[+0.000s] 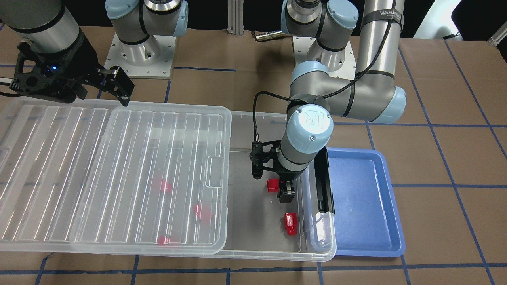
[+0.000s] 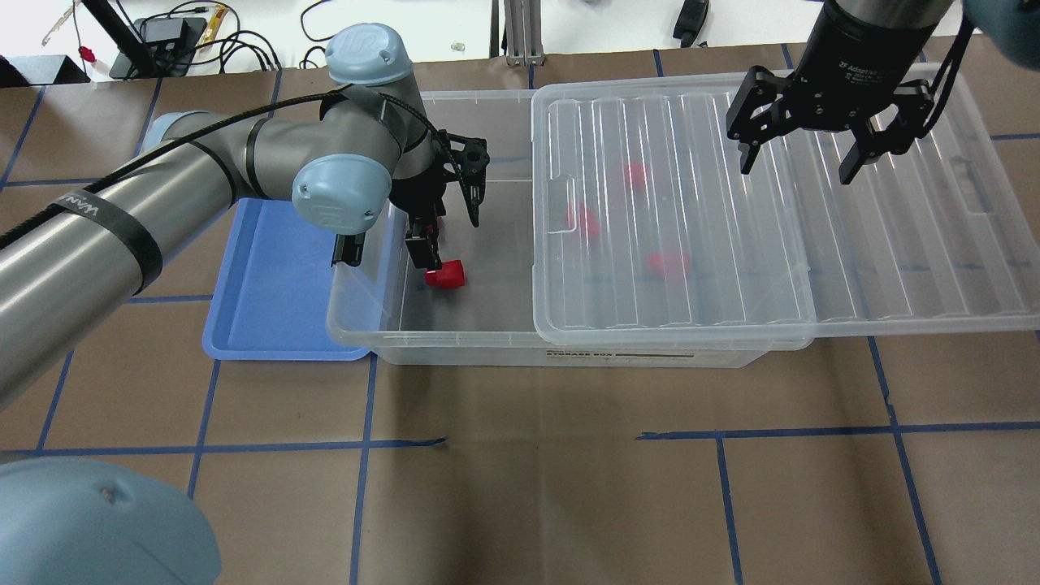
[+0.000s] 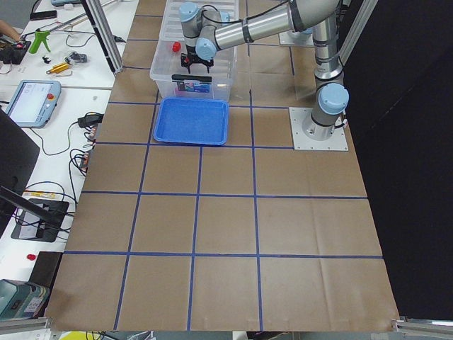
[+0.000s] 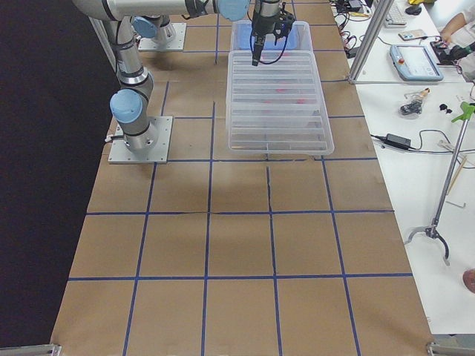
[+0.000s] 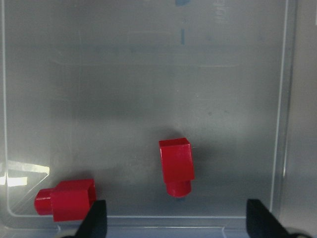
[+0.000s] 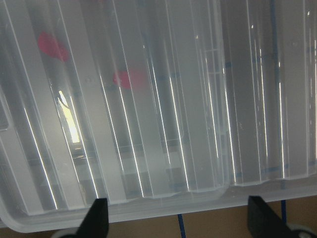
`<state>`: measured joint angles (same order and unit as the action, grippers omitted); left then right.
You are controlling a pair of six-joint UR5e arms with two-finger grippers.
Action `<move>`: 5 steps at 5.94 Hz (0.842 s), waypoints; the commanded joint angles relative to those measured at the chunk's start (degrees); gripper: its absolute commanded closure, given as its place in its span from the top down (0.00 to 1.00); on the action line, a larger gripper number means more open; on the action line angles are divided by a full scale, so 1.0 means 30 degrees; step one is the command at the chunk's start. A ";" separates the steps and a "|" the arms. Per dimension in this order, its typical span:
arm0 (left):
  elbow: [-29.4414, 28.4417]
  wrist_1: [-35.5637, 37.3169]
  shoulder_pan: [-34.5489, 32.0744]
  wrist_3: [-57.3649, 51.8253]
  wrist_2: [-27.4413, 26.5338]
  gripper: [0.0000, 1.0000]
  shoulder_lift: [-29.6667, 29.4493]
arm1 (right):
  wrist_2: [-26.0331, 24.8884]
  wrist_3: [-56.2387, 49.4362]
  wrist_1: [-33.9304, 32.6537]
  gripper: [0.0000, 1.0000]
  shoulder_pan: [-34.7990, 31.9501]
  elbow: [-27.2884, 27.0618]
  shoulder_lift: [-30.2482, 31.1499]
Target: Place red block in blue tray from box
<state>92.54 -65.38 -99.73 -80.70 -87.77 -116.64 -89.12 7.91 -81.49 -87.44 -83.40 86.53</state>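
The clear box (image 2: 455, 348) has its ribbed lid (image 2: 674, 227) slid aside, so the end by the blue tray (image 2: 272, 284) is uncovered. My left gripper (image 1: 286, 193) is inside that uncovered end, open and empty. In the left wrist view (image 5: 178, 225) one red block (image 5: 176, 166) lies on the box floor ahead of the fingers, and a second one (image 5: 64, 199) lies at the lower left. Both show in the front view, one (image 1: 273, 185) beside the gripper and one (image 1: 290, 223) farther off. The tray is empty. My right gripper (image 2: 800, 162) hangs open above the lid.
Several more red blocks (image 2: 583, 221) show blurred under the lid. A black latch bar (image 1: 324, 182) stands on the box's end wall between the gripper and the tray. The lid overhangs the box on my right side. Brown paper with blue tape lines covers the table.
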 commanded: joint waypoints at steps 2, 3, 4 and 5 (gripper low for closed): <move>0.0992 0.1540 -0.0067 -0.0052 -0.0012 0.98 -0.1198 | 0.0001 -0.0202 -0.0083 1.00 -0.0002 0.0083 -0.0043; 0.1435 0.1635 -0.0067 0.0064 -0.0041 0.97 -0.1489 | 0.0001 -0.0204 -0.0083 1.00 0.0027 0.0113 -0.0014; 0.1468 0.1694 -0.0096 0.0095 -0.0012 0.83 -0.1521 | 0.0001 -0.0204 -0.0083 1.00 0.0027 0.0143 -0.0072; 0.1410 0.1724 -0.0097 0.0066 -0.0012 0.35 -0.1522 | 0.0001 -0.0175 -0.0083 1.00 0.0027 0.0114 -0.0072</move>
<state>96.75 -60.36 -99.99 -80.49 -87.82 -121.11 -89.12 7.32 -81.74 -87.37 -83.03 86.36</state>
